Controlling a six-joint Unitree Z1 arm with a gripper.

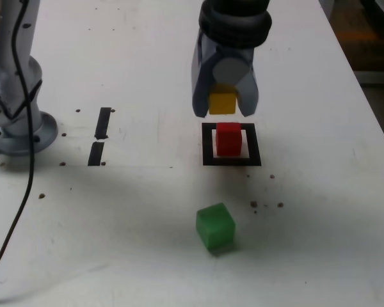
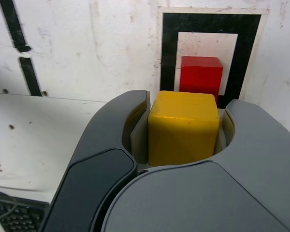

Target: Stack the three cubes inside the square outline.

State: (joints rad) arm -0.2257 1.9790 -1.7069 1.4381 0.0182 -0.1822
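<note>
A white desk [image 1: 147, 64], scuffed and speckled with dark crumbs, carried everything. At its left edge in the exterior view stood the arm's grey base [image 1: 16, 121] with a black cable [image 1: 25, 192] trailing toward the near edge. Next came two short black strips [image 1: 100, 135], well apart from the work. Toward the middle, the green cube [image 1: 215, 226] sat alone nearer the near edge, untouched and clear of the gripper's path. Just beyond it lay the square outline [image 1: 231, 144], with the red cube [image 1: 229, 138] inside its white centre. Above and slightly behind that hung the gripper [image 1: 224, 102], jaws closed on the yellow cube [image 1: 222, 100]. To place it well, the gripper likely needed to come forward until yellow sat squarely over red, edges parallel, then lower until the faces met before letting go. The wrist view suggested red sat off-centre in the outline, so aiming at the cube rather than the mark seemed wiser. Nothing blocked the descent.
</note>
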